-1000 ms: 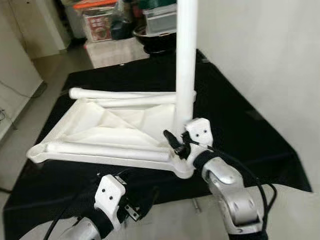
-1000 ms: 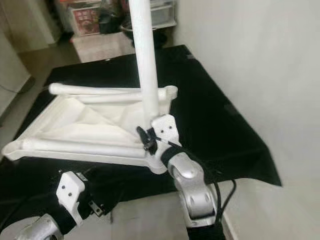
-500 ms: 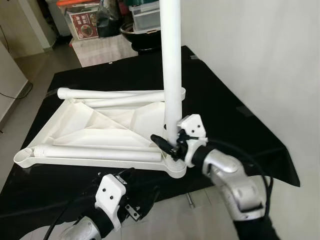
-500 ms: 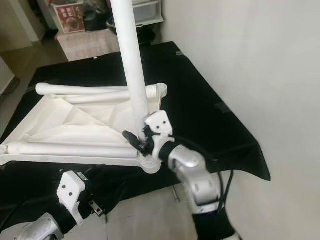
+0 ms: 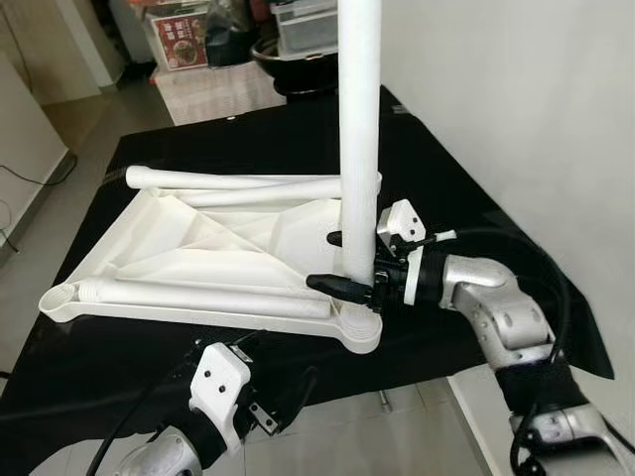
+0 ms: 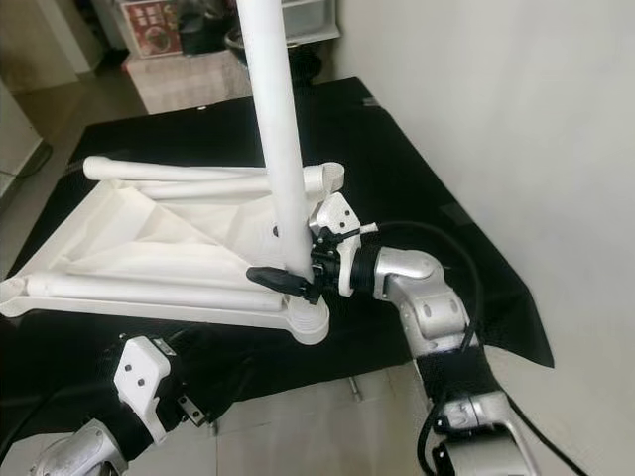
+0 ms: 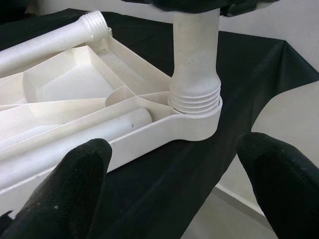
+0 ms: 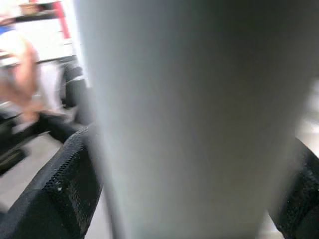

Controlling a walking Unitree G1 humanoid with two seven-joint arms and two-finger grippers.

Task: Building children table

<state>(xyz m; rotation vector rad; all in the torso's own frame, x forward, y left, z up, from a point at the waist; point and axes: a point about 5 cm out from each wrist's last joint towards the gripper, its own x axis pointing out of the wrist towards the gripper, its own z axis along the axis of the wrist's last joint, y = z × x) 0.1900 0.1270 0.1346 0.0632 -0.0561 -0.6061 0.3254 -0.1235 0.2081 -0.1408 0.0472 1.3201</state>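
- Head views: we're gripping the upright white leg (image 5: 358,149) low down w/ the right gripper (image 5: 359,270), fingers clamped either side just above the corner socket (image 5: 357,330) of the upturned tabletop (image 5: 213,248), which is lying on the black cloth (image 5: 446,198). Three loose legs (image 5: 198,297) are resting in the tabletop. Left gripper (image 5: 273,397) is hanging below the near edge.
- Left wrist view: fingers (image 7: 75,179) are spread wide, holding nothing; the leg's thread (image 7: 195,97) is sitting in the socket, looks partly seated.
- Right wrist view: pads (image 8: 75,184) are pressing the leg from both sides.
- Handling: prob. light, stiff, smooth plastic; may slip when twisting, so we're judging a low grip best.
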